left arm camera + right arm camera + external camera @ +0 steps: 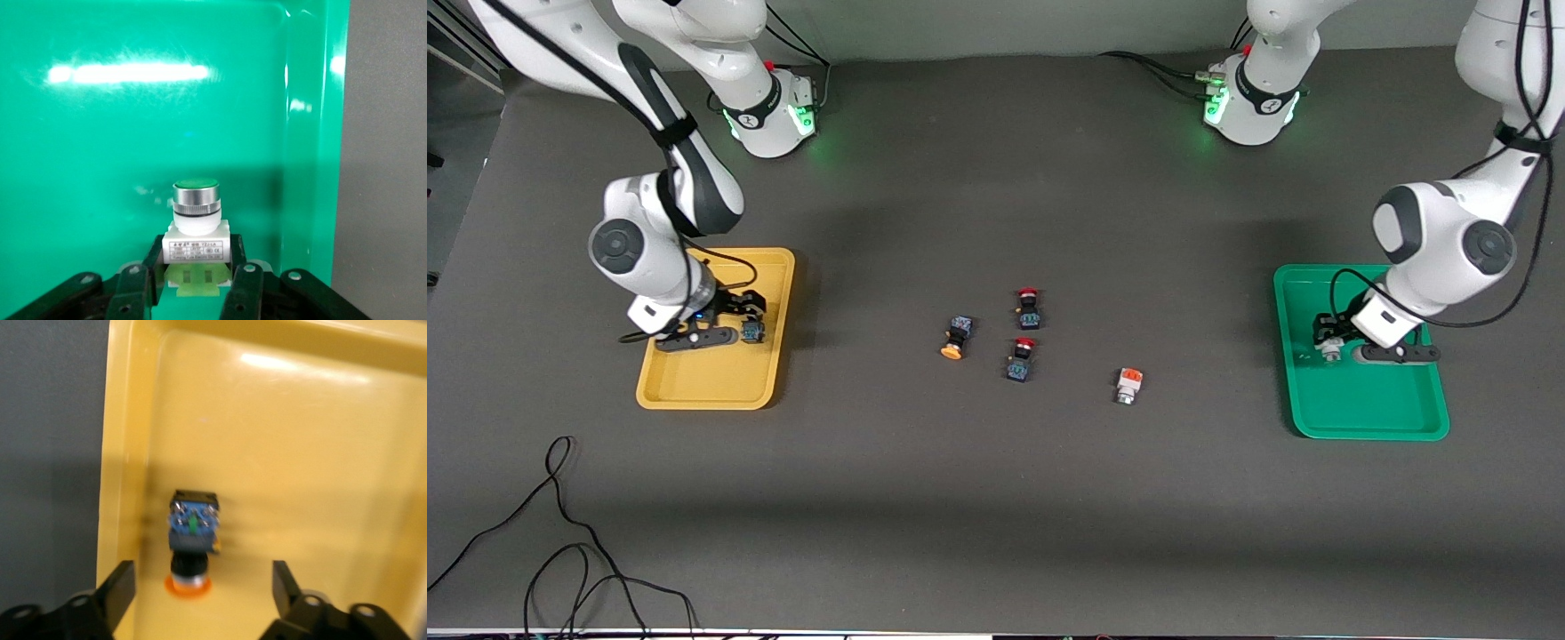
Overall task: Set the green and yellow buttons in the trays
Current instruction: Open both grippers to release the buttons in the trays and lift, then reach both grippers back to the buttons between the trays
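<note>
On the tabletop [996, 498] your four leftovers sit mid-way: the white button [1128, 385] is closer to the left arm, the orange-capped button [956, 338] to the right arm. Left pincer [193, 280] is letting go of the green button [195, 220] in the green tray [1369, 418]; right pincer [200, 587] stands released over a button [192, 537] lying in the yellow tray [711, 382].

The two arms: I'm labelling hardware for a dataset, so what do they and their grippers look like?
Both arms are glossy white with dark grey joint caps, black cables strapped along them and green-lit bases. The left gripper and right gripper have black fingers on black mounts with round screw holes.
</note>
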`<action>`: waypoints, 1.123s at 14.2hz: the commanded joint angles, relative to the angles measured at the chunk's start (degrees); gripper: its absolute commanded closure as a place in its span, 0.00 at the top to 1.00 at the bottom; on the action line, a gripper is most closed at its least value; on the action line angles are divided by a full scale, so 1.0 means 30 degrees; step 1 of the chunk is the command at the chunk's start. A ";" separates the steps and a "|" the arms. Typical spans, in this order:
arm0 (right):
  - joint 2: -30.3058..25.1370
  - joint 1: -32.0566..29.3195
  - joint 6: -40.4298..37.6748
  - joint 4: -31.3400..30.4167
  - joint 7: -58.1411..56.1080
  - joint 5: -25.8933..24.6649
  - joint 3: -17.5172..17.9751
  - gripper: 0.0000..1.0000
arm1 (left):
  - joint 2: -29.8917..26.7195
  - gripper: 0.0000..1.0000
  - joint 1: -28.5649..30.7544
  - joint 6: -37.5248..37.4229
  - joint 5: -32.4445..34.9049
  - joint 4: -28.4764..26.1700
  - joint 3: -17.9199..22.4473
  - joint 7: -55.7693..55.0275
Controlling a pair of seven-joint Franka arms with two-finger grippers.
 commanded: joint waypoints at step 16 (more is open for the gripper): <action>0.6795 0.6892 -0.7673 1.5807 1.5796 0.0981 0.3107 1.00 | 0.1498 1.00 -0.9853 -0.9755 0.1110 1.0075 -0.0021 -1.0356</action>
